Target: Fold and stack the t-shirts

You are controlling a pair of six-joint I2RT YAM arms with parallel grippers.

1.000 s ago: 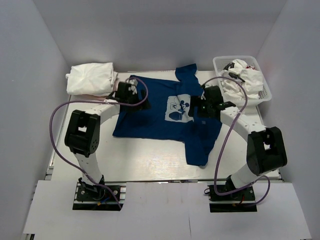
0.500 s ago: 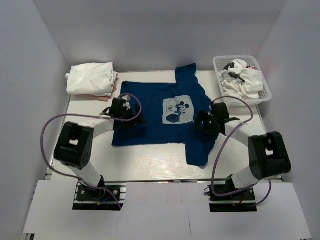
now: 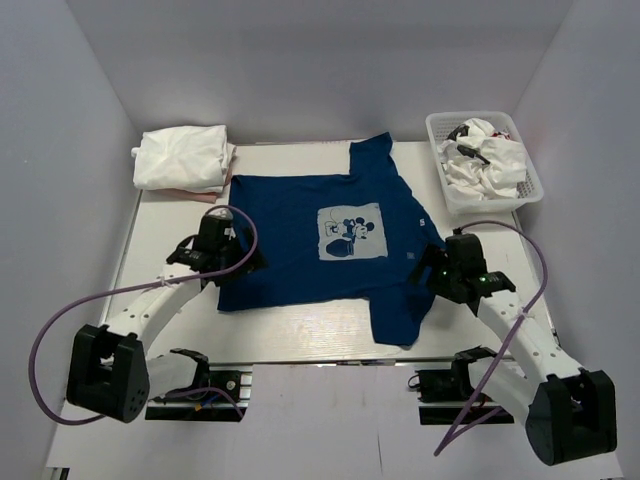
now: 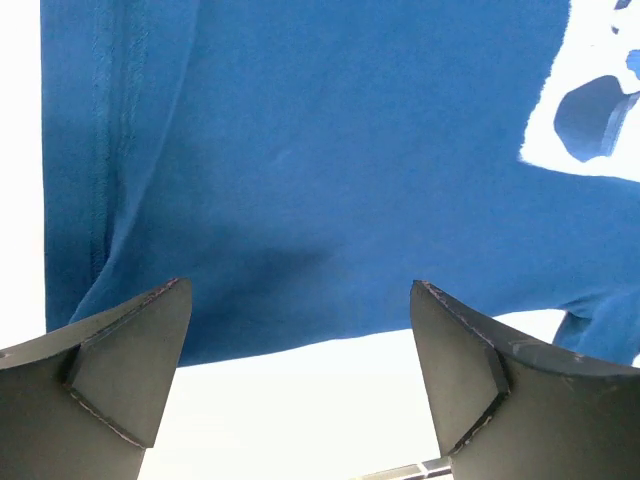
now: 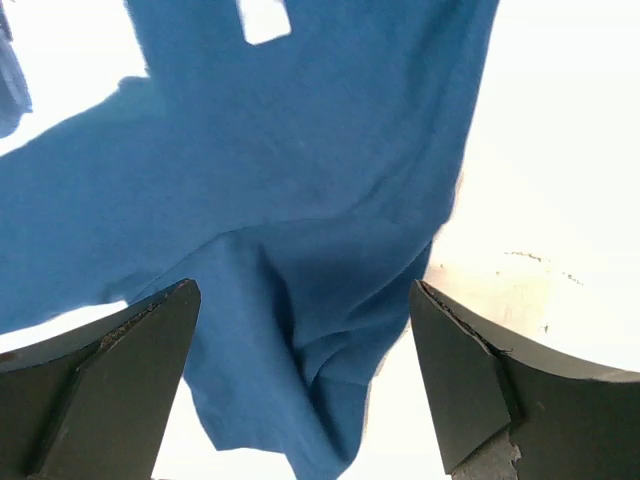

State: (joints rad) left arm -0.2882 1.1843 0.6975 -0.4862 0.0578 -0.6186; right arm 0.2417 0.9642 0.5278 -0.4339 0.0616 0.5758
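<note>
A navy t-shirt (image 3: 300, 235) with a pale square cartoon print (image 3: 349, 230) lies spread on the white table; one part hangs down toward the near right (image 3: 395, 310). My left gripper (image 3: 232, 266) is open and empty above the shirt's near left hem. The left wrist view shows the gripper (image 4: 298, 288) over that hem (image 4: 330, 150). My right gripper (image 3: 432, 270) is open and empty beside the shirt's right edge. The right wrist view shows the gripper (image 5: 302, 288) over rumpled navy cloth (image 5: 300, 150). White tees (image 3: 182, 158) lie folded at the far left.
A white mesh basket (image 3: 531, 189) at the far right holds crumpled white tees (image 3: 488, 160), one with dark marks. White walls close in the table on three sides. Purple cables loop from both arms near the front edge.
Both grippers have drawn back from the shirt's far part toward the near edge. The shirt now lies flatter, its far left part spread out.
</note>
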